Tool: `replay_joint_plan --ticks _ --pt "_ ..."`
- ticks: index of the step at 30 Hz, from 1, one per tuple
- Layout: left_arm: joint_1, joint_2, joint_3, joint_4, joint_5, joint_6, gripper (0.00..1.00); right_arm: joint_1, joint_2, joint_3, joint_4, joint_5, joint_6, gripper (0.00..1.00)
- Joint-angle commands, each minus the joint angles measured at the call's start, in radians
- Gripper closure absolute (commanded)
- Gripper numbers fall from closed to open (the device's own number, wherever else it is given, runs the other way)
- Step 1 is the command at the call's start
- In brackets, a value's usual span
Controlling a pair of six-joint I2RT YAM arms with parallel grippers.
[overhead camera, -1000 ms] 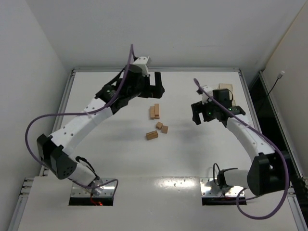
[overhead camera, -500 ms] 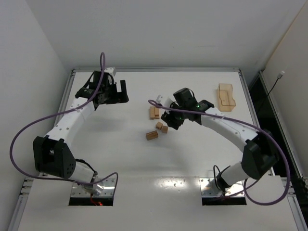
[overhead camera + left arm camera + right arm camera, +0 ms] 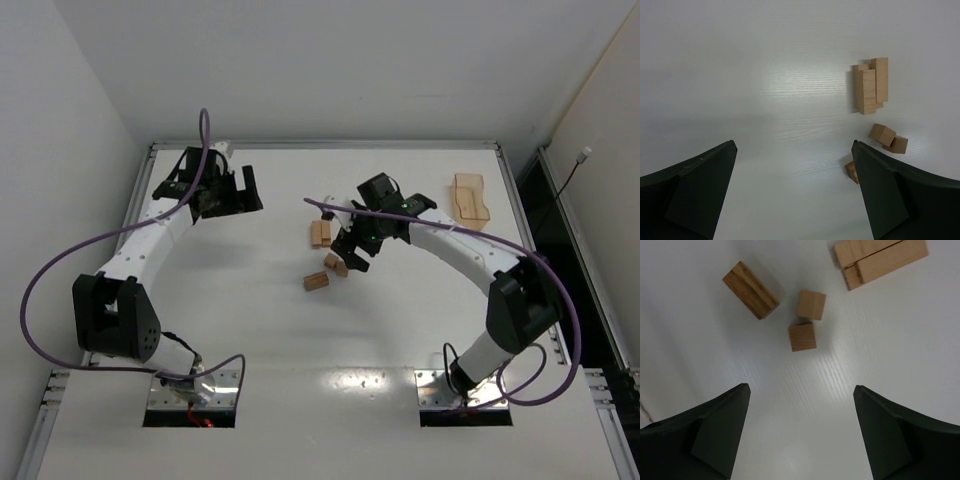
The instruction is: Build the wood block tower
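Observation:
Several light wood blocks lie loose mid-table. A pair of long bars (image 3: 321, 233) lies side by side, seen in the left wrist view (image 3: 870, 86) and the right wrist view (image 3: 881, 259). Two cubes (image 3: 811, 305) (image 3: 802, 337) sit close together, and a short darker block (image 3: 751, 290) lies beyond them (image 3: 315, 281). No upright tower shows. My right gripper (image 3: 349, 252) hovers open just above the cubes (image 3: 334, 264), its jaws (image 3: 801, 390) holding nothing. My left gripper (image 3: 245, 190) hangs open and holds nothing far to the left of the blocks (image 3: 794, 150).
A translucent tan tray (image 3: 470, 200) stands at the back right near the table edge. White walls close in the table at the back and left. The purple cables loop off both arms.
The right arm swung from the right side over to the cubes and now hovers there with jaws wide. The left arm pulled back from the centre to the far left.

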Motion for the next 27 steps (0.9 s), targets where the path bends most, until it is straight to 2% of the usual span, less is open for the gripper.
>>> replay_joint_plan --ticks 1,7,14,27 --pt "0.021 0.026 0.044 0.025 0.03 -0.009 0.0 0.004 0.044 -0.013 -0.046 -0.096 -0.118 0.19" --pt "0.031 0.078 0.065 0.025 0.069 -0.009 0.0 0.033 0.125 0.036 -0.061 -0.079 -0.117 0.23" --pt "0.063 0.141 0.1 0.005 0.121 0.009 0.0 0.033 0.28 0.172 -0.11 -0.109 -0.117 0.27" --pt "0.091 0.181 0.119 -0.004 0.162 0.018 0.0 0.033 0.408 0.212 -0.092 -0.083 -0.066 0.3"
